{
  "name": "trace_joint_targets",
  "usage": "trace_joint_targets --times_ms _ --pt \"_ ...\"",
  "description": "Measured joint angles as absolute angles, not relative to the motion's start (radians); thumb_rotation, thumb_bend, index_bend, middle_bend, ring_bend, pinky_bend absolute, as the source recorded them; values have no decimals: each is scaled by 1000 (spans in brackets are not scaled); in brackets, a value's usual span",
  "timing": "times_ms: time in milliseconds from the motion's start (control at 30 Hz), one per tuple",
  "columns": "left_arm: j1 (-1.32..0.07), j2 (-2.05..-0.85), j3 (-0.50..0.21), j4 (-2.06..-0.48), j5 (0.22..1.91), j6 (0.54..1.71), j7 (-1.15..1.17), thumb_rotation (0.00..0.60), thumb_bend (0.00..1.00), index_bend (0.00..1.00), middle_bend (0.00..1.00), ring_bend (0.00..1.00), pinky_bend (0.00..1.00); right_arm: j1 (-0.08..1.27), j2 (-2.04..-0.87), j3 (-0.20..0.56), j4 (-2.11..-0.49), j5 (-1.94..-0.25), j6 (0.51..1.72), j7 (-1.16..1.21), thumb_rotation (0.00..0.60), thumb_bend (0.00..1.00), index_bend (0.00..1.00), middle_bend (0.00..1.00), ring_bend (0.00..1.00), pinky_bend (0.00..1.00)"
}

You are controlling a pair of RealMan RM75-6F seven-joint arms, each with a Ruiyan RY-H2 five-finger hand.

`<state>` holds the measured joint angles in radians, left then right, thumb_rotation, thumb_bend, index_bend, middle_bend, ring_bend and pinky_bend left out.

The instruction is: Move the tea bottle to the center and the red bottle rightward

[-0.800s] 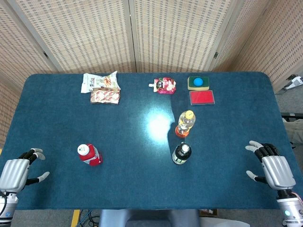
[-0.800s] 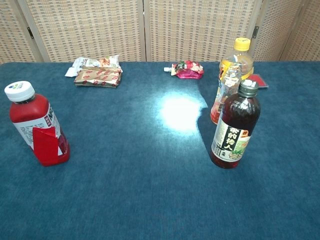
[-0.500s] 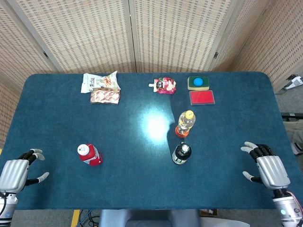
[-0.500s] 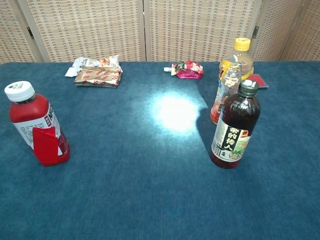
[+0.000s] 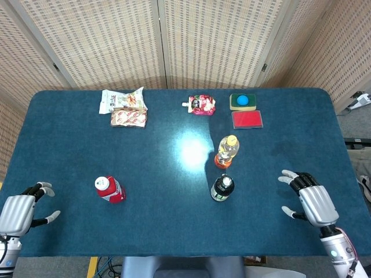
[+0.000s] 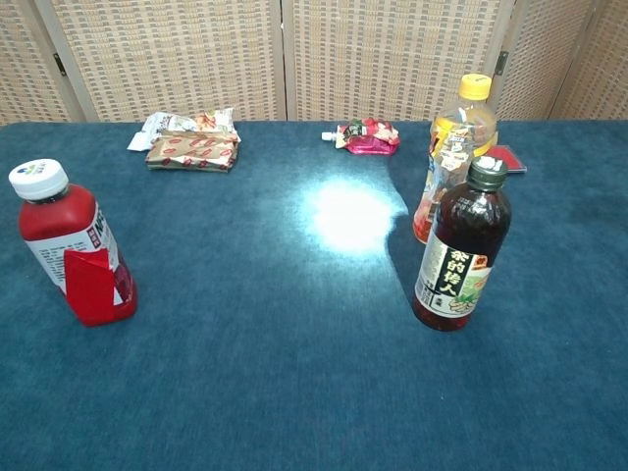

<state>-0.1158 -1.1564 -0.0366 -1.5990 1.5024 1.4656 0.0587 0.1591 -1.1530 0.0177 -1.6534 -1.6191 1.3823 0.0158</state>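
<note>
The dark tea bottle [image 5: 222, 187] [image 6: 462, 247] with a green cap stands upright right of the table's middle, just in front of a yellow-capped orange bottle [image 5: 227, 151] [image 6: 453, 170]. The red bottle [image 5: 109, 189] [image 6: 72, 244] with a white cap stands at the front left. My right hand [image 5: 312, 200] hovers open at the front right, a good way right of the tea bottle. My left hand [image 5: 20, 210] hovers open at the front left corner, left of the red bottle. Neither hand shows in the chest view.
Snack packets [image 5: 125, 107] [image 6: 189, 140] lie at the back left. A red pouch [image 5: 202, 105] [image 6: 365, 136] lies at the back centre. A green-and-blue sponge [image 5: 243, 102] and a red card [image 5: 247, 119] sit at the back right. The blue table [image 5: 69, 156] stretches far behind both hands.
My right hand has moved left, in toward the tea bottle, still open. The left hand and all bottles have stayed where they were.
</note>
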Motion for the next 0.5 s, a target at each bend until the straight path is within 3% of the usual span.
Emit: trace_joint_targets --times_ms 500 --pt "-112 -1148 -42 -1594 1484 1464 40 600 91 463 335 408 677 266 -1243 52 -1653 -1610 1282 42 600 66 272 208 174 207"
